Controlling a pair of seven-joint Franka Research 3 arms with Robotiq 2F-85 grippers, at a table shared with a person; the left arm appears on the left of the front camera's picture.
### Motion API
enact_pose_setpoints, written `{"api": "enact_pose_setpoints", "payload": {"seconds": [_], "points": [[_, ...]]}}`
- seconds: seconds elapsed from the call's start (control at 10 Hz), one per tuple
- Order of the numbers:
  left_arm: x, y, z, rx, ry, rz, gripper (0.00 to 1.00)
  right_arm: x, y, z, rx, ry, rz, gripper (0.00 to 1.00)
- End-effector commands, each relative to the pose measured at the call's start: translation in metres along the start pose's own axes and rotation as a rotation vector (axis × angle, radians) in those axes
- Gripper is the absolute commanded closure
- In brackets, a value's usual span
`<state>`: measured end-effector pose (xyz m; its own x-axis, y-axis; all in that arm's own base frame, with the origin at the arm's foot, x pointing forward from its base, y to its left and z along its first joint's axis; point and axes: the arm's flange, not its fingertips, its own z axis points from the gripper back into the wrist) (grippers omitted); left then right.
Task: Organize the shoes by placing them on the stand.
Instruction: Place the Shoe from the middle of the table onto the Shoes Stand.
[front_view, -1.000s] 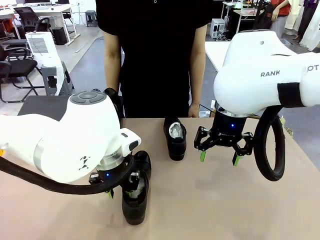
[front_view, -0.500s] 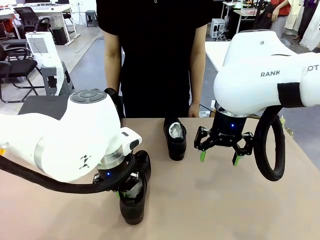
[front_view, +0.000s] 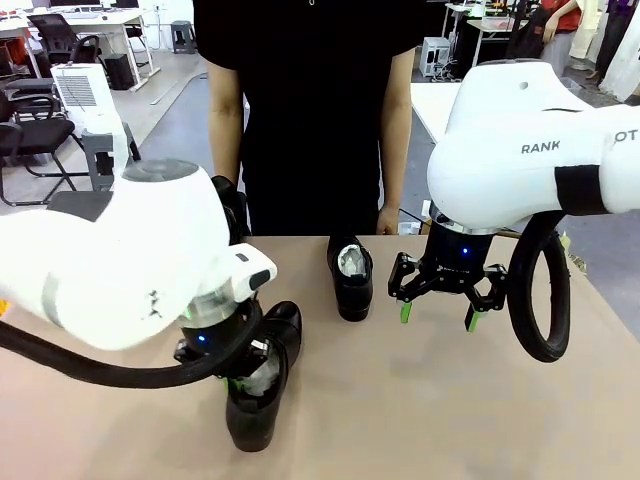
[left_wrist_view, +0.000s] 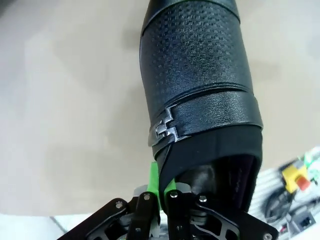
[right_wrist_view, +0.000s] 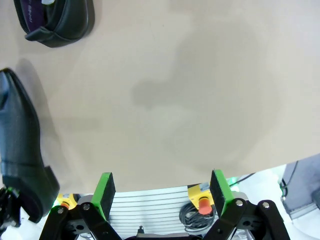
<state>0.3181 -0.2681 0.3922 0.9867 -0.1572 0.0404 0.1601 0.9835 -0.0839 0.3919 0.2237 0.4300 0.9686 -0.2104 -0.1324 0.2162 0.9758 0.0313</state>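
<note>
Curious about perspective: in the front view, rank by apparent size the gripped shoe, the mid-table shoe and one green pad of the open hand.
1. Gripped shoe: largest, but nearest the camera; likely a match.
2. Mid-table shoe.
3. Green pad of right hand: smallest.

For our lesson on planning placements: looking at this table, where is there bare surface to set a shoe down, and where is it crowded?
Bare tabletop lies on the robot's side, between the shoe held by the left gripper and the right edge, in front of the open right gripper. Crowded: the far middle, where the other shoe sits beside that gripper.
</note>
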Motion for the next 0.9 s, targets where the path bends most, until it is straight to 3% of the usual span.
{"api": "enact_pose_setpoints", "payload": {"seconds": [0.0,0.1,0.4,0.6,0.7,0.8], "points": [[-0.025,0.039,0.048,-0.025,-0.012,-0.094,1.00,0.005,0.000,0.004,-0.013,-0.007,0.014,0.00],[-0.035,0.061,0.072,-0.087,-0.031,-0.134,1.00,0.005,0.000,0.004,-0.013,-0.007,0.014,0.00],[-0.039,0.142,0.127,-0.065,-0.243,0.029,1.00,0.005,0.000,0.004,-0.013,-0.007,0.014,0.00],[-0.033,0.182,0.146,-0.076,-0.292,0.136,1.00,0.005,0.000,0.004,-0.013,-0.007,0.014,0.00],[-0.037,0.149,0.145,-0.077,-0.235,0.040,1.00,0.005,0.000,0.004,-0.013,-0.007,0.014,0.00],[-0.037,0.149,0.145,-0.077,-0.235,0.040,1.00,0.005,0.000,0.004,-0.013,-0.007,0.014,0.00]]}}
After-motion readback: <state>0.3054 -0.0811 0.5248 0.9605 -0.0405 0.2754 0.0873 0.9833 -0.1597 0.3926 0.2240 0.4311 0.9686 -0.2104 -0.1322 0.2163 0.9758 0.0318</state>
